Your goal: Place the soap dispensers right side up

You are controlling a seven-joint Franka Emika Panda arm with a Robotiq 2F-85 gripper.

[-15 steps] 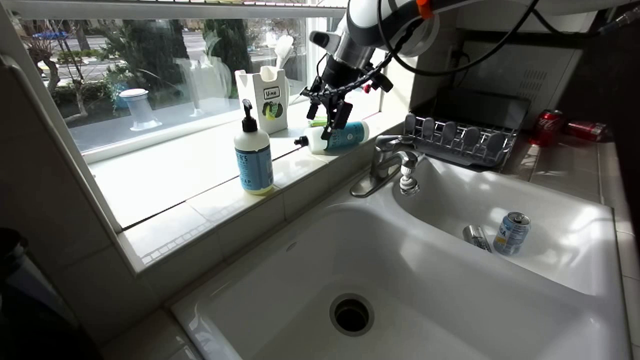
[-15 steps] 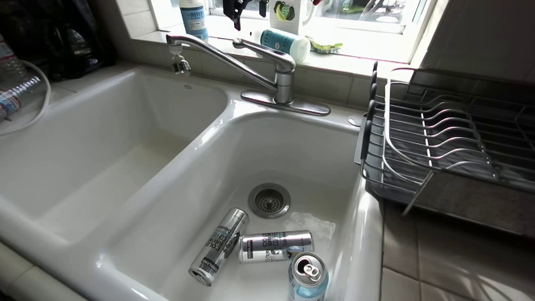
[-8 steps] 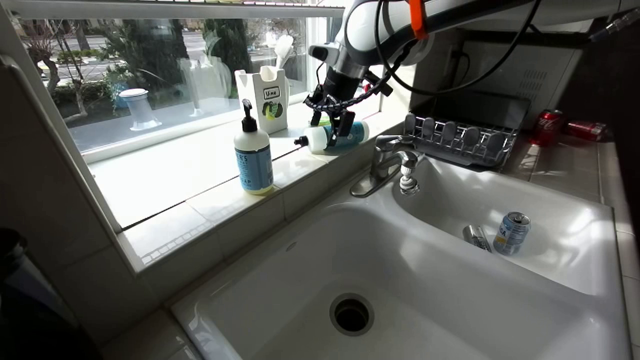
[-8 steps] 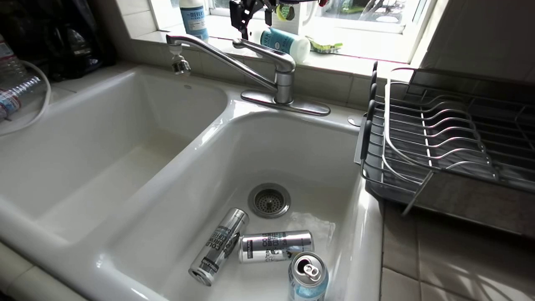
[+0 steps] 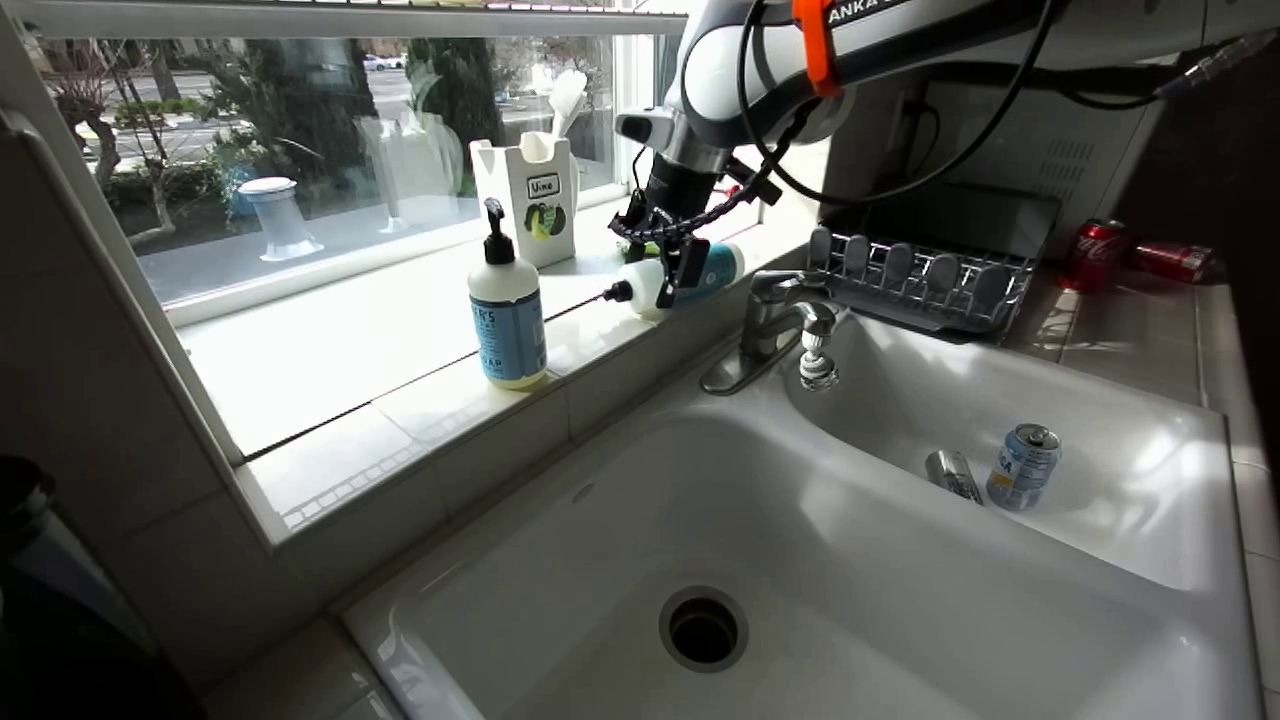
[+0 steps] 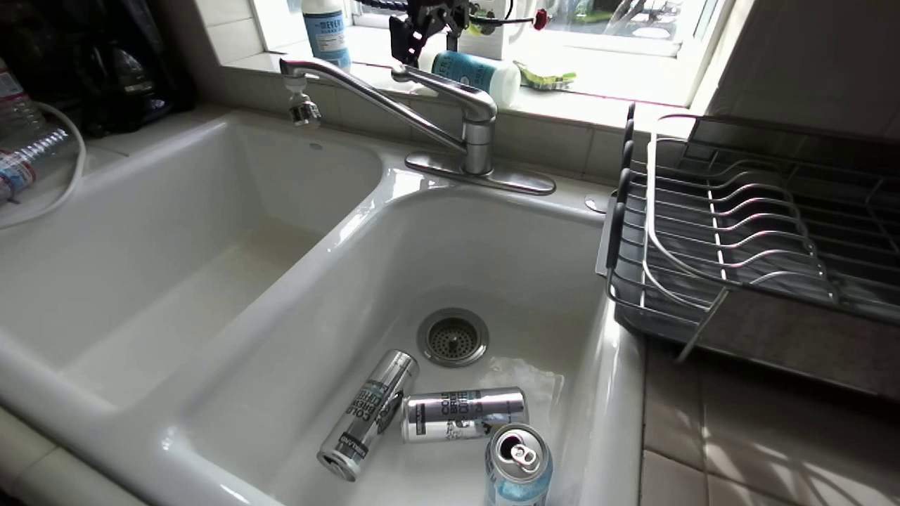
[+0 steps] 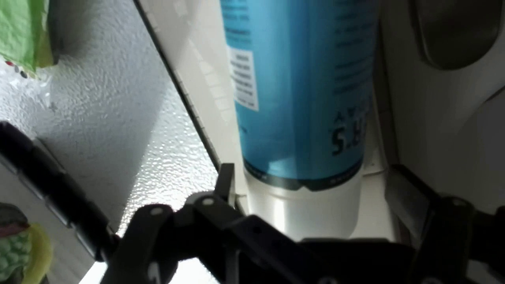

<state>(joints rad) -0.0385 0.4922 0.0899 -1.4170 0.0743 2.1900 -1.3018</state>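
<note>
Fingers (image 7: 408, 199) stand spread on either side of the fallen soap dispenser (image 7: 300, 106), and in the wrist view we see its pale shoulder, just past the blue label, lying between them. To the right of the bottle in that view we make out a gap before the finger; on its left the fingertip sits very near, and we cannot tell whether it touches. Our gripper (image 7: 311, 177) thus straddles the bottle toward its pump end. In an exterior view we find this dispenser on its side along the tiled sill (image 5: 440, 405), its black pump pointing roughly toward the upright soap dispenser (image 5: 509, 325), which stands on the same sill, well apart from the gripper. Nearer the window we see a white container (image 5: 525, 200) with a printed picture. In an exterior view the faucet (image 6: 478, 144) rises in front of the fallen bottle, its handle crossing part of it, and a green packet (image 6: 547, 77) lies near the bottle's base.
</note>
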